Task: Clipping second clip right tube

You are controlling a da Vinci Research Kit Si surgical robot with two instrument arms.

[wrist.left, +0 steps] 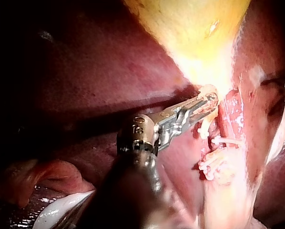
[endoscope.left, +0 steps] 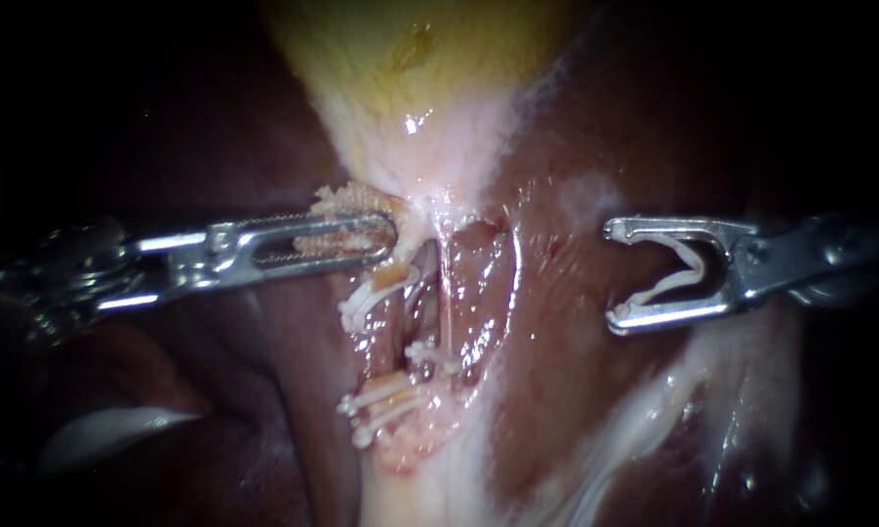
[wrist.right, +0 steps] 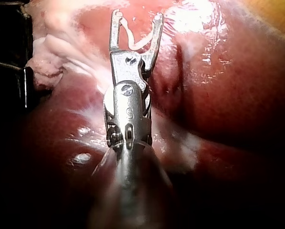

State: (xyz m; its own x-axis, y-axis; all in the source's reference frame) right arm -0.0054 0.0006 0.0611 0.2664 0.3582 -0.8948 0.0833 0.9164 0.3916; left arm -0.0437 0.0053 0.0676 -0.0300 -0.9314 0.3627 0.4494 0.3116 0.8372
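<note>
The yellow gallbladder narrows down into pale tissue over the dark liver. My left instrument comes in from the left, its slotted jaws shut on frayed tissue at the gallbladder's neck; the left wrist view shows the same hold. Below it are two thin tubes, the left one already cut. The left tube carries a white clip high up and a pair lower down. The right tube carries one clip. My right instrument hangs off to the right, clear of the tubes. Its jaws stand wide and hold an open white clip.
A pale glossy object lies at the lower left, under my left instrument's shaft. Whitish fatty bands cross the liver at the lower right. Wet liver surface lies beside and under my right instrument.
</note>
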